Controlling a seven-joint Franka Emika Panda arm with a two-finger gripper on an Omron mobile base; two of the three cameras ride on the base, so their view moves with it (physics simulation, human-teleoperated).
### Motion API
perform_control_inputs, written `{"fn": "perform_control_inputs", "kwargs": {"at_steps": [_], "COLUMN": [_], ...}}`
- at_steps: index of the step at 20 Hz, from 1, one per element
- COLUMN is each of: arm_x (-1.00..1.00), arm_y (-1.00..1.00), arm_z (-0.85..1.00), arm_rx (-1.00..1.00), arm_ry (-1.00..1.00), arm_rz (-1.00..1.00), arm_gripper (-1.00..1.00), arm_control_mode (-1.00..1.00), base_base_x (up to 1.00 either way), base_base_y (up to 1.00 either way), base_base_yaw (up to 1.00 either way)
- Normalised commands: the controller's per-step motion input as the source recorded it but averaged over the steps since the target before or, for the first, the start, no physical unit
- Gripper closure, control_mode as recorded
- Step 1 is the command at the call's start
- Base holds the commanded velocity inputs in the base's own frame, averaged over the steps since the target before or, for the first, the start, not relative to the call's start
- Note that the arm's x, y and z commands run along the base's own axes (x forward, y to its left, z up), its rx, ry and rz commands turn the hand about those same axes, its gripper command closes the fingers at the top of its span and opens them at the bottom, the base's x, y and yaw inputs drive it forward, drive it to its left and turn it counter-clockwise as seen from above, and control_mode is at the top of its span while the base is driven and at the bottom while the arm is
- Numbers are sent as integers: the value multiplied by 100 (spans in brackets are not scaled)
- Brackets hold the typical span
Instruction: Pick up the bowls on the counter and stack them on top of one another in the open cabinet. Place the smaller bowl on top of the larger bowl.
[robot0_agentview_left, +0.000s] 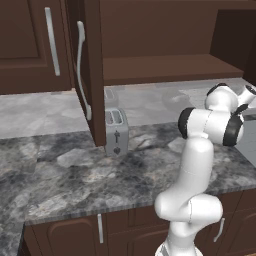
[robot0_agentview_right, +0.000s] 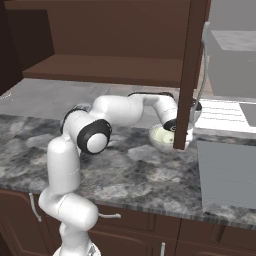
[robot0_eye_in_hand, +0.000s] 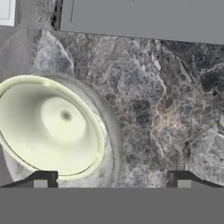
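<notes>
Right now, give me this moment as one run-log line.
gripper: open, above counter | smaller bowl: nested in larger bowl, on counter | cabinet: open, no bowls on visible shelf | stage: no bowl held

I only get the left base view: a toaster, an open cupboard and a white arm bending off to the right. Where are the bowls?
Observer: The right base view shows a cream bowl on the counter, partly behind the cupboard door.
Operator: And the hand?
Observer: The gripper is open, one finger at that bowl's rim.
Operator: The other bowl?
Observer: In the hand view, the grey bowl shows as a rim curving round the cream one, which seems nested inside it.
</notes>
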Motion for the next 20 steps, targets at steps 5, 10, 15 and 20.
{"fn": "perform_control_inputs", "kwargs": {"at_steps": [5, 10, 15, 20], "arm_x": [-1, 7, 13, 10], "arm_y": [2, 14, 18, 10], "arm_z": [-5, -6, -16, -32], "arm_rx": [0, 0, -3, -5], "arm_ry": [-1, -1, 0, 0], "arm_rz": [0, 0, 0, 0], "arm_gripper": [-100, -100, -100, -100], "arm_control_mode": [-100, -100, -100, -100], "base_base_x": [0, 0, 0, 0], "base_base_y": [0, 0, 0, 0], "base_base_yaw": [0, 0, 0, 0]}}
